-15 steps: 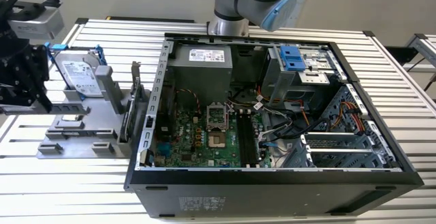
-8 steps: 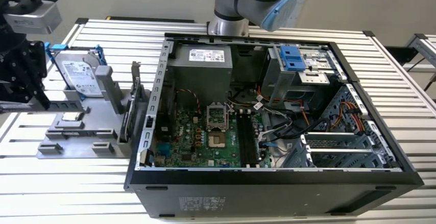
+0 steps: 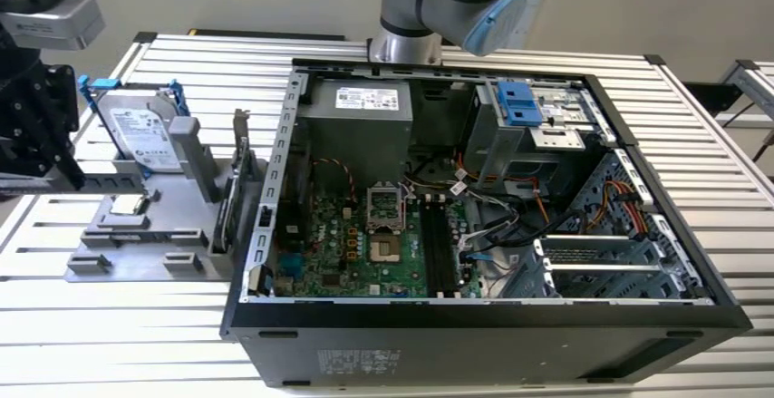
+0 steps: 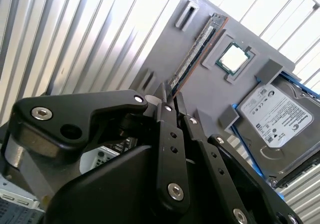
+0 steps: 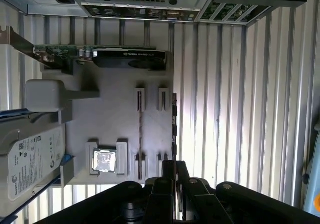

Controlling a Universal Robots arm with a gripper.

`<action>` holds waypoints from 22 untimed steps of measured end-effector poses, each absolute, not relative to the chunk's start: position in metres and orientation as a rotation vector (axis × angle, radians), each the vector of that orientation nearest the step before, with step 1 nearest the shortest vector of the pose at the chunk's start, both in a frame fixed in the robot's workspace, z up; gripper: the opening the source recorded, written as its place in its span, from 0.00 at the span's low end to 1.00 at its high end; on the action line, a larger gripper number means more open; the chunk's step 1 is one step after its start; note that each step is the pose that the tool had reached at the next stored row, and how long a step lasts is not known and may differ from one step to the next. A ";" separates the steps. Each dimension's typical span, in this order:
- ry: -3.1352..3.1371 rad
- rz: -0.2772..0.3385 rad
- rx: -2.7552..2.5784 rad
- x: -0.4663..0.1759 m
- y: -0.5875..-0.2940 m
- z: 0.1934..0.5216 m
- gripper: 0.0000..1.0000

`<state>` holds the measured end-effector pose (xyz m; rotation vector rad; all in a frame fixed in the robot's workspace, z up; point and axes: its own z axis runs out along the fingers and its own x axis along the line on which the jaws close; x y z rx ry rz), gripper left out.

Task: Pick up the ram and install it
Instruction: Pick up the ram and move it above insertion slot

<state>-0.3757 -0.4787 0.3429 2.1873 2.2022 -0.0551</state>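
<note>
Hovers with the gripper closed on the ram. Shows, in both wrist views, the fingers parted by only a narrow gap and holding the ram. Is touching the board, not just short of it.

Finds the ram lifted clear above the grey holder, along one side of it, with the processor just beside and the hard drive further along. Places this holder, in the exterior view, near the open computer case, on the exterior view's left of it.

For a good grasp: keep the thin board centred in the gap, to close on the flat faces and never on the chips' corners. Come down straight, without tilt, to avoid twisting the stick in its slots. Better to take hold nearer the middle than at the very end, probably, for less swing. Close gently; seems thin and easy to bend.
</note>
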 end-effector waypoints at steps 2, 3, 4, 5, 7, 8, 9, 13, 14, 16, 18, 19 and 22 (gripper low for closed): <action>2.202 -0.055 2.188 -0.376 -0.479 0.345 0.00; 2.202 -0.055 2.188 -0.376 -0.479 0.346 0.00; 2.202 -0.055 2.188 -0.376 -0.479 0.347 0.00; 2.202 -0.055 2.188 -0.376 -0.479 0.348 0.00; 2.201 -0.055 2.188 -0.376 -0.479 0.350 0.00; 2.201 -0.055 2.188 -0.376 -0.479 0.351 0.00; 2.201 -0.055 2.188 -0.376 -0.479 0.352 0.00; 2.201 -0.055 2.189 -0.376 -0.479 0.356 0.00; 2.201 -0.055 2.189 -0.376 -0.479 0.357 0.00; 2.201 -0.055 2.189 -0.376 -0.479 0.359 0.00; 2.201 -0.055 2.189 -0.376 -0.479 0.362 0.00; 2.201 -0.055 2.189 -0.376 -0.479 0.363 0.00; 2.200 -0.055 2.189 -0.376 -0.479 0.366 0.00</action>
